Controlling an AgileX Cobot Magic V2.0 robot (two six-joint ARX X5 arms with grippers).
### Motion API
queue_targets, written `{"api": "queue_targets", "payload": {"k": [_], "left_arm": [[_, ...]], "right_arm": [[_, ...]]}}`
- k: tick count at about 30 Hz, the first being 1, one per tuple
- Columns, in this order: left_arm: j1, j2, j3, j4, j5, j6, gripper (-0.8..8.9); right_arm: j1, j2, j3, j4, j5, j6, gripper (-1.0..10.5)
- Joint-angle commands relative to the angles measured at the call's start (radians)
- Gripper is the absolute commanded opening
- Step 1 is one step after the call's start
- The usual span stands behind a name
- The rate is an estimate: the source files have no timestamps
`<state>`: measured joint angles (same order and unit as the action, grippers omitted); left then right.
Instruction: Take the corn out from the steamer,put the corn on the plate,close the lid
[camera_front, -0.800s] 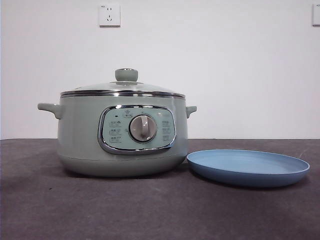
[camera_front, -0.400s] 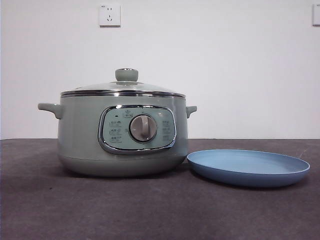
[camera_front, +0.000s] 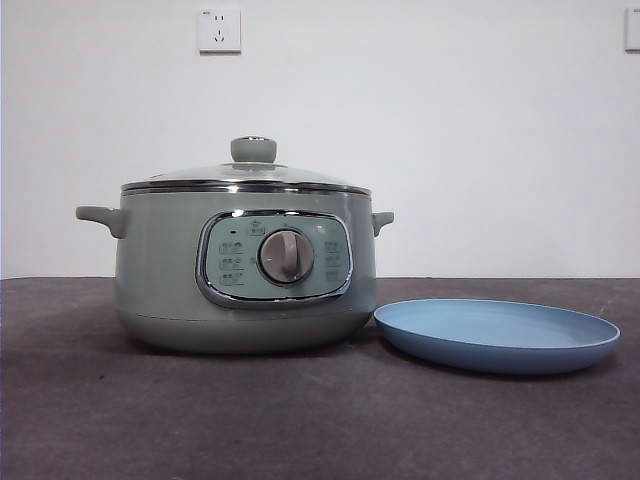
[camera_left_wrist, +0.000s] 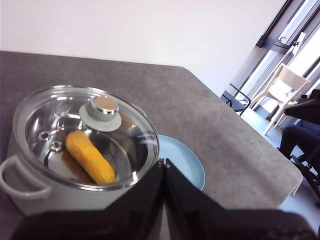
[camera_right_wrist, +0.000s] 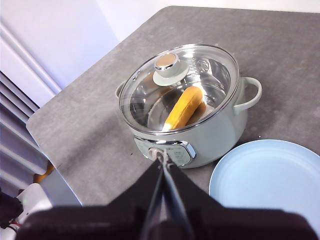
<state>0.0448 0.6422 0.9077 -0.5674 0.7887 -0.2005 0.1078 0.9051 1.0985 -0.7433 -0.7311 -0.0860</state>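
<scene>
Left gripper (camera_left_wrist: 164, 161): held above the table, black jaws pressed together.
Right gripper (camera_right_wrist: 163, 159): likewise pressed together.
Shallow light-blue plate (camera_front: 497, 335): set just beside the pot.
Sage-green steamer (camera_front: 245, 262): covered by the clear glass lid (camera_front: 246, 175).
Yellow-orange corn (camera_left_wrist: 90, 156): seen inside, under the glass.
White wall socket (camera_front: 219, 30): behind.

The sage-green steamer (camera_front: 244, 265) stands left of centre in the front view, its glass lid (camera_front: 246, 175) seated on the rim. The yellow-orange corn (camera_left_wrist: 90, 156) lies inside under the lid. The empty light-blue plate (camera_front: 497, 336) sits lower right, just beside the steamer.
</scene>
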Motion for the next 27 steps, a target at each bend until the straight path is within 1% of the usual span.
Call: {"api": "queue_targets", "payload": {"k": [1, 3, 4, 5, 6, 7, 8, 14, 18, 22, 27], "left_arm": [[0.001, 0.002, 0.007, 0.000, 0.002, 0.021, 1.42], [0.001, 0.003, 0.010, -0.004, 0.003, 0.021, 3.62], [0.001, 0.003, 0.010, -0.004, 0.003, 0.021, 4.90], [0.001, 0.003, 0.010, -0.006, 0.004, 0.021, 5.29], [0.001, 0.003, 0.010, -0.006, 0.006, 0.021, 5.32], [0.001, 0.003, 0.010, -0.005, 0.006, 0.021, 5.31], [0.001, 0.003, 0.010, -0.005, 0.006, 0.021, 5.32], [0.001, 0.011, 0.010, -0.002, 0.006, 0.023, 5.31], [0.000, 0.037, 0.010, 0.010, 0.005, 0.047, 5.32], [-0.016, 0.083, 0.010, 0.064, -0.001, 0.047, 5.32], [-0.083, 0.180, 0.012, 0.190, -0.021, 0.045, 5.32]], "right_arm": [[0.003, 0.000, 0.002, 0.003, -0.001, -0.011, 0.9], [0.004, 0.000, 0.003, 0.003, -0.001, -0.006, 2.5], [0.004, 0.000, 0.002, 0.003, 0.000, 0.003, 3.6], [0.003, 0.000, 0.002, 0.002, 0.000, 0.008, 4.6], [0.003, 0.000, 0.002, 0.002, -0.001, 0.008, 5.4], [0.004, 0.000, 0.003, 0.002, 0.000, 0.008, 5.9], [0.003, 0.000, 0.002, 0.002, 0.000, 0.008, 6.1], [0.003, 0.000, 0.002, 0.002, 0.000, 0.009, 6.1], [0.003, 0.000, 0.003, 0.001, 0.000, 0.011, 6.1], [0.003, 0.000, 0.002, 0.001, 0.000, 0.012, 6.1], [0.003, 0.000, 0.002, 0.001, 0.001, 0.026, 6.1]]}}
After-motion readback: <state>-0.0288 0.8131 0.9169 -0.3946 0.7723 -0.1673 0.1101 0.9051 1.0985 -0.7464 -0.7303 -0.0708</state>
